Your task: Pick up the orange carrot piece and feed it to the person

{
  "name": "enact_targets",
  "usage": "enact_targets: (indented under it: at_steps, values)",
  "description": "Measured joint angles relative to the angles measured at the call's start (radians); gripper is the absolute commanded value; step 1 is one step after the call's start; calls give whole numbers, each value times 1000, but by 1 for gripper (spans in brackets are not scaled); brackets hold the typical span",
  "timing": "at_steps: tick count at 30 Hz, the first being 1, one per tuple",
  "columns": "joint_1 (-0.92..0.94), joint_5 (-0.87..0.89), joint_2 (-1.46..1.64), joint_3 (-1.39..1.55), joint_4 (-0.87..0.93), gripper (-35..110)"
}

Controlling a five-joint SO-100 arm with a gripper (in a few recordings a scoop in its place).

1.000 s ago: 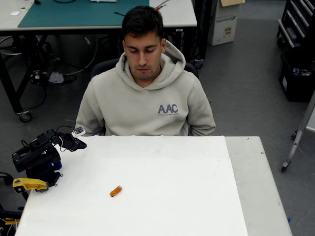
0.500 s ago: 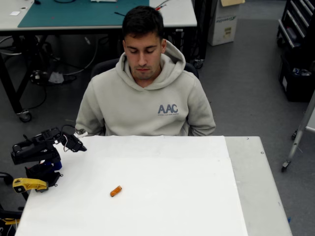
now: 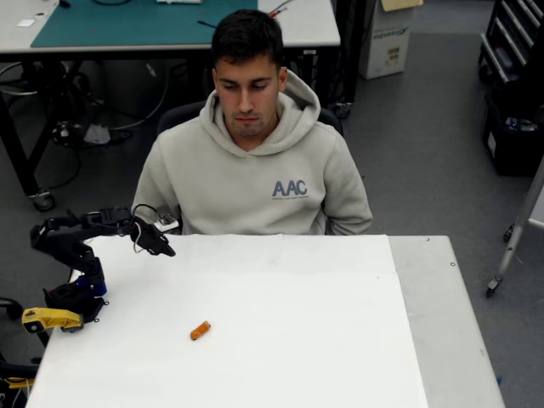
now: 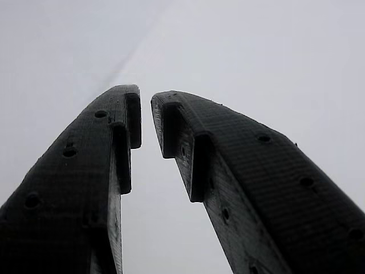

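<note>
The small bright orange stubby carrot piece point(image 3: 200, 330) lies flat on the white-topped desk point(image 3: 323, 340), toward the lower left of the sheet in the overhead view, tilted on a diagonal with nothing near it. The black two-finger gripper point(image 3: 161, 247) hangs above the desk's upper left corner, well apart from the carrot and just in front of the seated person in the light grey-beige "AAC" hoodie point(image 3: 255, 183). In the wrist view the gripper point(image 4: 146, 108) holds nothing and its jaws stand narrow — a slim gap at the tips, plain desk beyond.

The step in hand looks like the reach. To do it well, the arm likely needs to swing down-picture toward the carrot and spread the jaws before descending, since the present gap seems tight for a clean straddle. Turning the wrist so the fingers close across the carrot's short width — not along its length — should keep such a small piece from skidding or pivoting away. Come down straight, stopping just above the sheet.
</note>
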Motion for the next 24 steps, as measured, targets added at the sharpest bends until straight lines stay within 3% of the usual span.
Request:
enact_targets:
  at_steps: [12,24]
  values:
    - [227,-216,-393,-291,0,-1]
    - [437,-410,-568,-428,-2,-1]
